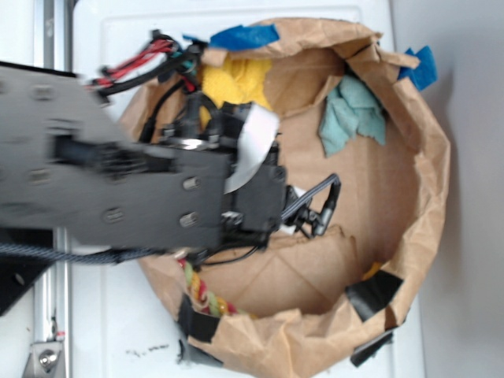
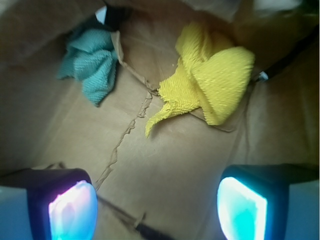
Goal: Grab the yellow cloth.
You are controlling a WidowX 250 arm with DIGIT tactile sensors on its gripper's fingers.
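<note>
Glowing at the near edge of the wrist view, the gripper point(image 2: 157, 207) has its two fingers spread wide with nothing between them, both cut off by the frame. Beyond lies torn brown paper point(image 2: 150, 165). Farther right sits the yellow cloth point(image 2: 212, 87), crumpled, one pointed corner reaching nearer; far left is a teal rag point(image 2: 92, 62). In the exterior view the arm point(image 1: 118, 181) hides most of the yellow cloth point(image 1: 236, 79), and a braided rope point(image 1: 201, 293) peeks from below it.

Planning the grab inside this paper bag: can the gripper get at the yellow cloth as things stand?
Probably yes. The gripper is open, and bare paper lies between its fingers and the yellow cloth; the teal rag sits off to the side.
</note>
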